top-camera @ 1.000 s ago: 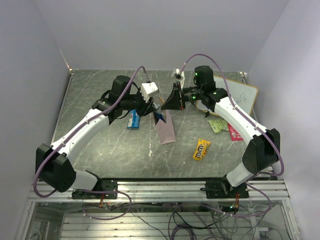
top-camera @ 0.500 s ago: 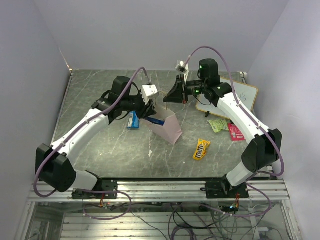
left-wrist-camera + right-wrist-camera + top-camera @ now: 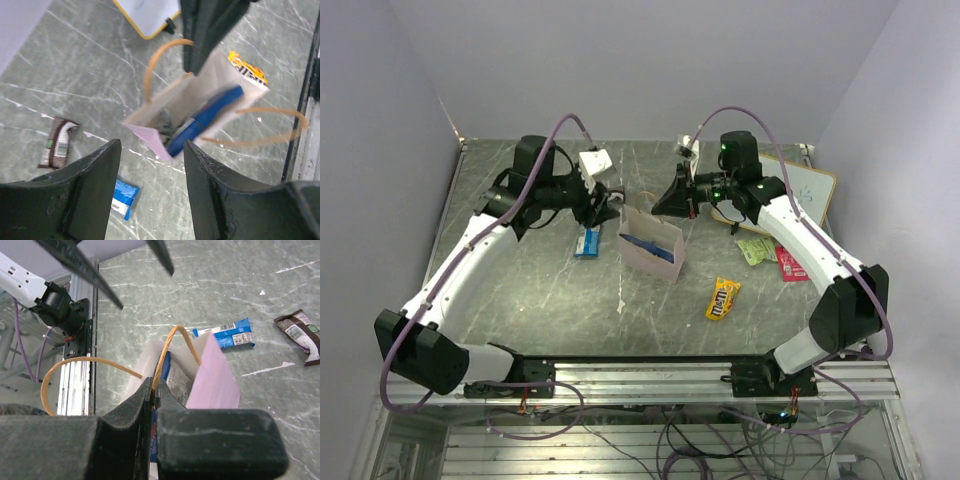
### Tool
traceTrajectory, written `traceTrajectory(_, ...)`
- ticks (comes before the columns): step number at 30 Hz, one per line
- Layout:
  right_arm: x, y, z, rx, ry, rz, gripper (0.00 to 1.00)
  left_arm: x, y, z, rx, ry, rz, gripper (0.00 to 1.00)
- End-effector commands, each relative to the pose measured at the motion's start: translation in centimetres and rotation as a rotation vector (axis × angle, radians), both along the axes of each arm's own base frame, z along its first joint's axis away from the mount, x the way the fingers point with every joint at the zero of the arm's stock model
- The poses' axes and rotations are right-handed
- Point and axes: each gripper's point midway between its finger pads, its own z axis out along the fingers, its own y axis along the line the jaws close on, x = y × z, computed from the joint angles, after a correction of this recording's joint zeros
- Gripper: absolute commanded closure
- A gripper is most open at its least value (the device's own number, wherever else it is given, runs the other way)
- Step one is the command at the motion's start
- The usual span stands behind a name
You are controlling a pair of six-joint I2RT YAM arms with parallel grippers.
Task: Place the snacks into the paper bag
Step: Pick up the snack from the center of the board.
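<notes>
Paper bag [image 3: 650,262] hangs above the middle of the table [image 3: 520,290] between the two grippers. Its mouth is open upward, and the long side of the mouth runs from the left arm's side to the right arm's side, slightly slanted. Inside it the dark blue chip bag [image 3: 205,117] lies along that same line on a diagonal, with its upper end poking past the rim. A silver-grey packet [image 3: 162,122] sits beside it, deeper in. The right gripper [image 3: 152,390] has its fingers pressed together on one thin handle [image 3: 170,347] of the bag, which loops up out of the pinch. The other handle hangs loose towards the near rail. The left gripper [image 3: 150,192] hovers above and just left of the bag, its fingers spread wide with nothing between them. On the table to the bag's left the blue-white packet [image 3: 586,240] lies with its long axis running near to far, and the wrist views show the brown bar [image 3: 59,142] further out on that side. To the right, well apart from the bag, the yellow M&M's packet [image 3: 723,298] lies slanted. The light green packet [image 3: 755,250] and the pink-red packet [image 3: 788,265] lie near the white board [image 3: 795,190].
</notes>
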Motion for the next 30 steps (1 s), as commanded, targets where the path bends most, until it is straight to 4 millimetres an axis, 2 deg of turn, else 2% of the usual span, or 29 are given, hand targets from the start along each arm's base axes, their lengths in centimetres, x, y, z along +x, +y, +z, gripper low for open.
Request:
traceTrajectory(1,-0.3,-1.0,2.2,0.025,-0.080,-0.030,1.00,2.0,1.7,2.6,-0.037,-0.009,0.139,0.35)
traceTrajectory(6,0.0,-2.1,3.1,0.043,-0.091,-0.064,1.00,6.2,4.4,0.9,0.019,0.009,0.372,0.26)
traceTrajectory(11,0.6,-3.4,3.6,0.071,-0.080,-0.100,1.00,9.5,6.2,-2.9,0.120,0.074,0.512,0.26)
traceTrajectory(16,1.8,-4.4,3.7,0.084,-0.047,-0.157,1.00,12.0,6.1,-6.8,0.195,0.107,0.515,0.29)
traceTrajectory(22,2.0,-4.4,3.8,0.080,-0.047,-0.161,1.00,15.2,5.5,-10.7,0.260,0.089,0.487,0.29)
traceTrajectory(30,2.5,-4.3,2.9,0.071,-0.022,-0.176,1.00,19.7,6.0,-16.7,0.330,0.099,0.511,0.31)
